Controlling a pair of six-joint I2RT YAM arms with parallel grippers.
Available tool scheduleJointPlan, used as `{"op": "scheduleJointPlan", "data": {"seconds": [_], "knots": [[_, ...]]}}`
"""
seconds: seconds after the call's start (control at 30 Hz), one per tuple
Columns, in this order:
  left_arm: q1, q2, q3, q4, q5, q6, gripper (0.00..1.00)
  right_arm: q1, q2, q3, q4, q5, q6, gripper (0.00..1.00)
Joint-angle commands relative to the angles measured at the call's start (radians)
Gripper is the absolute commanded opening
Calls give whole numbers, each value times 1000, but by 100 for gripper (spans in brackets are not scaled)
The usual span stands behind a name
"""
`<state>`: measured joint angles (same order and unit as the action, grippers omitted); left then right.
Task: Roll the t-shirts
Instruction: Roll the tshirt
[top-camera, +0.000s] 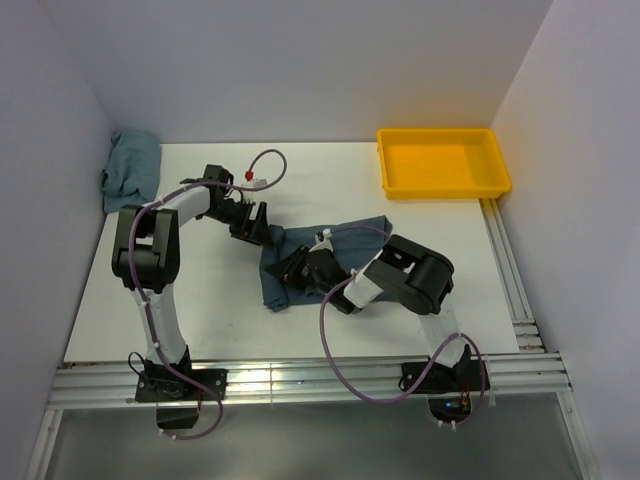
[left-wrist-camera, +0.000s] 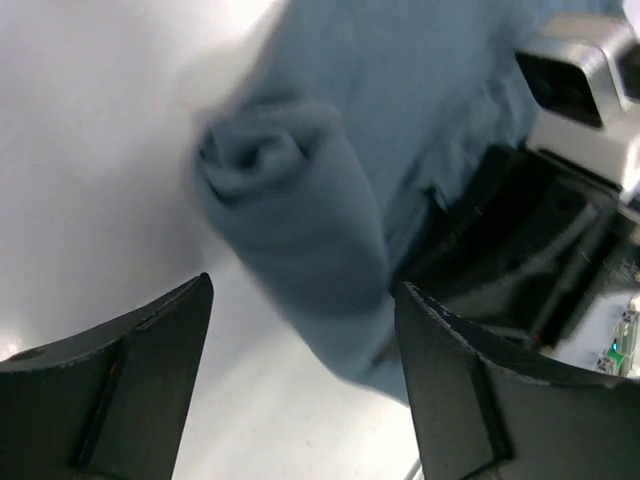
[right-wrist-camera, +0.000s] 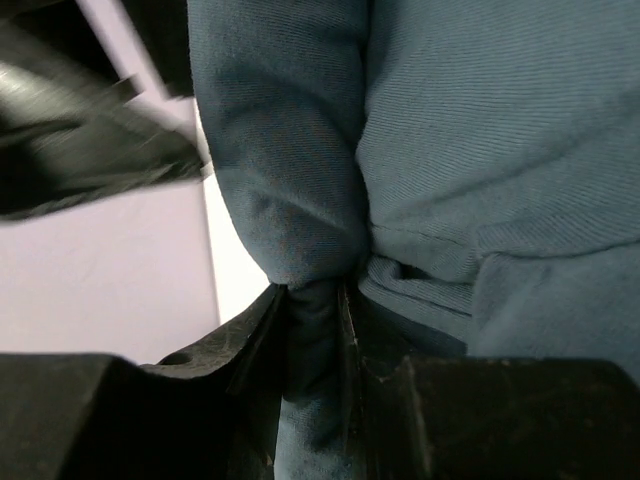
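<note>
A dark slate-blue t-shirt (top-camera: 283, 293) lies mid-table, partly rolled. Its rolled end (left-wrist-camera: 290, 200) shows as a thick tube in the left wrist view. My left gripper (top-camera: 250, 222) (left-wrist-camera: 305, 330) is open at the roll's far-left end, its fingers (left-wrist-camera: 140, 370) either side of the roll's lower part without pressing it. My right gripper (top-camera: 298, 268) (right-wrist-camera: 315, 320) is shut on a bunched fold of the same t-shirt (right-wrist-camera: 480, 150), the cloth squeezed between its pads. A second t-shirt (top-camera: 130, 170) lies crumpled in the far left corner.
A yellow tray (top-camera: 445, 192) sits at the back right of the white table (top-camera: 200, 310). The right arm's gripper body (left-wrist-camera: 570, 120) is close to my left fingers. Walls close in the left, back and right sides.
</note>
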<state>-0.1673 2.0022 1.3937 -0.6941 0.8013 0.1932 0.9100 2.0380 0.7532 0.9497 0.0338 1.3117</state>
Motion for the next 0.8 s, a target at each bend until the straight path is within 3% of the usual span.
{"op": "scheduleJointPlan", "data": {"seconds": [0.0,0.13,0.27,0.3,0.37,0.4,0.47,0.5,0.6,0.77], "knots": [[-1,41,-10,109,35,-26,77,3,30,3,92,-72,40,29],[-6,61,-2,143,-7,-73,69,3,22,-6,87,-72,38,29],[-9,46,-4,159,-47,-101,41,4,-11,-15,46,-55,21,31],[-11,41,-2,156,-57,-109,27,6,-25,-6,-30,-35,-3,34],[-17,33,14,128,-89,-106,16,19,-73,18,-138,6,-44,38],[-26,27,18,122,-103,-110,8,27,-91,61,-284,56,-90,43],[-38,9,19,113,-163,-120,0,62,-136,118,-443,135,-161,47],[-52,1,16,110,-172,-120,0,81,-145,194,-624,232,-182,52],[-83,-20,22,90,-226,-124,0,148,-153,361,-941,371,-235,57],[-116,-20,62,41,-272,-132,0,210,-118,553,-1235,572,-279,58]]}}
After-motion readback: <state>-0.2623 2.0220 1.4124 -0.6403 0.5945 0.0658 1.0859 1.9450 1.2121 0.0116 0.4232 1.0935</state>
